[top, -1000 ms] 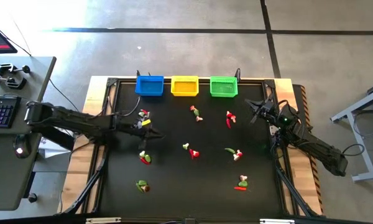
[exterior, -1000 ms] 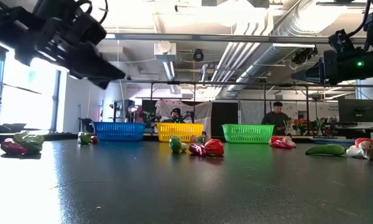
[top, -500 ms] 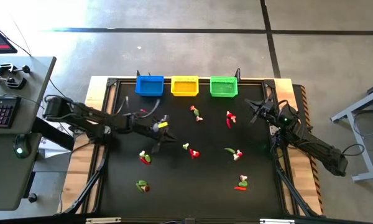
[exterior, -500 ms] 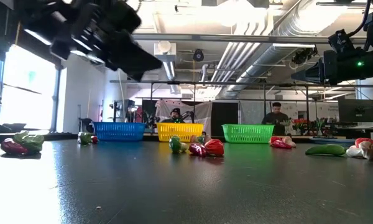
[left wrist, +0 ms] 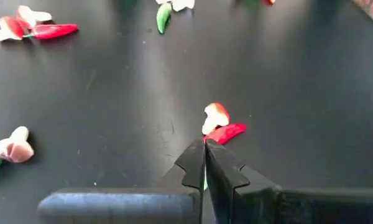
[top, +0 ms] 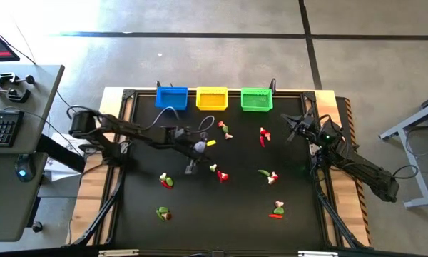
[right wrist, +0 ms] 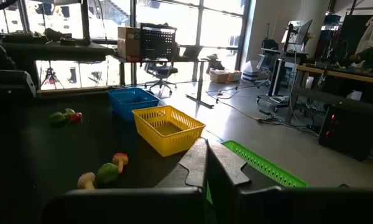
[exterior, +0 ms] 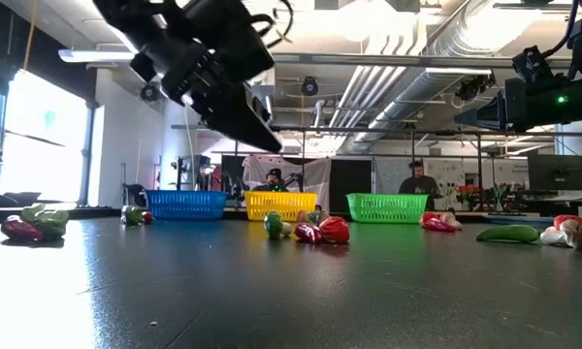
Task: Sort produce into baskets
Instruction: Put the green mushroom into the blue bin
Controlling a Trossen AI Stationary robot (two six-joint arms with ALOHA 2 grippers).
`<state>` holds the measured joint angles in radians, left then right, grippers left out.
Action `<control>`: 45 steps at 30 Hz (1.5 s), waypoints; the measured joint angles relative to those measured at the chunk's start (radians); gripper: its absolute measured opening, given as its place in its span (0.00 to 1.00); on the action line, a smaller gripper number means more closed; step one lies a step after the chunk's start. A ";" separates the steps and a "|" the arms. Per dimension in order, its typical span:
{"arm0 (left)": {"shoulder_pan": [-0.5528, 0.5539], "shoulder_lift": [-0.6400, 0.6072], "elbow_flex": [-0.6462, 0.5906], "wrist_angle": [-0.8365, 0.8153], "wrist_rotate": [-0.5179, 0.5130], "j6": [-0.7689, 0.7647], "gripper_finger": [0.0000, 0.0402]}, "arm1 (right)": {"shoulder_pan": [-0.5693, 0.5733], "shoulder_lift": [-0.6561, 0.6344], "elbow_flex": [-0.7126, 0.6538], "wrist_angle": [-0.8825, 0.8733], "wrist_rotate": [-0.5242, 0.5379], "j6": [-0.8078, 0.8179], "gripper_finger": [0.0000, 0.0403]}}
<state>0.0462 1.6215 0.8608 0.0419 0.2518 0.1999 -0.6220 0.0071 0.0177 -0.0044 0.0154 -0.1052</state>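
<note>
Three baskets stand along the far edge: blue (top: pixel 171 98), yellow (top: pixel 212 98), green (top: pixel 256 99). Small red, green and whitish produce lies scattered on the black table. My left gripper (top: pixel 207 145) hovers above the table's middle with its fingers shut and empty (left wrist: pixel 205 158). It points toward a red-and-white piece (left wrist: pixel 217 124) that lies on the table beyond its tips. A pinkish piece (left wrist: pixel 12 148) lies to one side. My right gripper (top: pixel 296 130) waits shut above the table's far right part, beside the green basket.
Other pieces lie at the middle (top: pixel 225 129), the right (top: pixel 262 135) (top: pixel 268 175), the near right (top: pixel 277 209) and the near left (top: pixel 165 180) (top: pixel 162 212). One more sits beside the blue basket (exterior: pixel 132 214). A desk with a keyboard (top: pixel 0 128) stands left of the table. People show in the room behind.
My left gripper has swept toward the table's right edge, from the left part of the table to above its middle, staying clear of the surface. The produce and my right arm have kept still.
</note>
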 joint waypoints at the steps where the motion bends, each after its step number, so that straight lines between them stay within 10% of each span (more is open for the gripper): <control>1: -0.001 0.015 0.009 -0.008 0.002 0.019 0.01 | 0.000 0.000 0.000 0.000 0.000 0.000 0.00; 21: -0.023 0.201 0.032 -0.021 -0.052 0.118 0.36 | 0.000 0.000 0.000 0.000 0.000 0.000 0.00; 36: 0.000 0.214 0.032 -0.012 -0.044 0.308 0.02 | 0.000 0.000 0.000 0.000 0.000 0.000 0.00; 45: 0.134 0.209 0.032 -0.024 -0.006 0.229 0.00 | 0.000 0.000 0.000 0.000 0.000 0.000 0.00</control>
<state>0.1802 1.8301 0.8928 0.0175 0.2458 0.4293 -0.6220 0.0071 0.0174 -0.0044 0.0154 -0.1051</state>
